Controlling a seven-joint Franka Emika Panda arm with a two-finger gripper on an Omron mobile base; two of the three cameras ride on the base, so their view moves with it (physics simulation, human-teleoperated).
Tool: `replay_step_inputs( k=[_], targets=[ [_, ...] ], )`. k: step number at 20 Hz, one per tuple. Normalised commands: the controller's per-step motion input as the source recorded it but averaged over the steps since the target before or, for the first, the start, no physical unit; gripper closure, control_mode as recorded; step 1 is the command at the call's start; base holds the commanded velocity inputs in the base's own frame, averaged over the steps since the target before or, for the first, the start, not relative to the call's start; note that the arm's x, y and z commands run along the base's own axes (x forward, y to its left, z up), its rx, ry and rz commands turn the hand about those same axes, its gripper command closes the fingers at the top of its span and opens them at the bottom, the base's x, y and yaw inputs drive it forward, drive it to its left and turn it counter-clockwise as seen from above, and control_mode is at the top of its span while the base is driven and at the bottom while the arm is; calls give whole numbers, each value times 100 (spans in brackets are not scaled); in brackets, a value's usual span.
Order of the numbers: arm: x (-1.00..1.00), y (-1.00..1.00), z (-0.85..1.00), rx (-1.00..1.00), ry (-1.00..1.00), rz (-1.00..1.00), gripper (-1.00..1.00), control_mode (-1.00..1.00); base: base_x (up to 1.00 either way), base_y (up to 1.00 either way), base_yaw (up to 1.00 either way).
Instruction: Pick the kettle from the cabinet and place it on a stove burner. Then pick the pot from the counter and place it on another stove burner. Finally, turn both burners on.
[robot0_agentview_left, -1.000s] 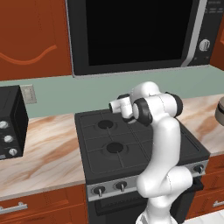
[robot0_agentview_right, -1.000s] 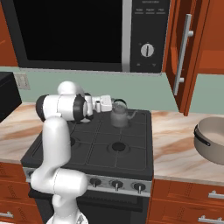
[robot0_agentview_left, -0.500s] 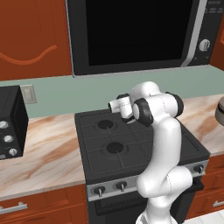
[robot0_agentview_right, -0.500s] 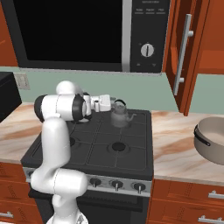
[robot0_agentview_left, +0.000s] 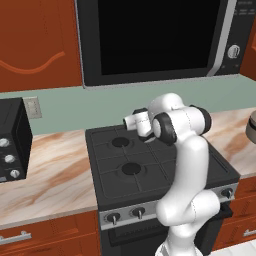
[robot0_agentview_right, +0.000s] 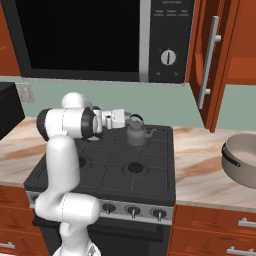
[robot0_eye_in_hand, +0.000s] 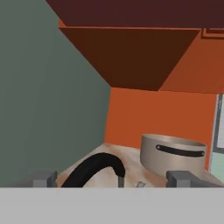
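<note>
Sitting mid-frame on a rear burner (robot0_agentview_right: 136, 142), the kettle (robot0_agentview_right: 136, 133) has the gripper (robot0_agentview_right: 126, 118) beside its handle, jaws apart.

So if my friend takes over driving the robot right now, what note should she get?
Gripper: fingers open, holding nothing, right beside the kettle's handle.
Kettle: upright on the back right burner of the stove, out of the cabinet, whose door stands open.
Pot: on the counter to the right of the stove, untouched.
Done: kettle placed on a burner.
Left: pull the arm back, fetch the pot, set it on another burner, then turn both burner knobs on.
</note>
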Motion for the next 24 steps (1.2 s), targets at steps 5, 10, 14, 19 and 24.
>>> replay_step_inputs(
  k=[5,10,14,19,24],
  targets=[
    [-24,3,-10,0,-6,0,-100,-100,0,0,0],
    [-26,7,-6,0,-6,0,-100,-100,0,0,0],
    [-24,12,-2,0,-6,0,-100,-100,0,0,0],
    [-9,18,0,0,-7,0,-100,-100,0,0,0],
    [-17,17,0,0,-7,0,-100,-100,0,0,0]
  ],
)
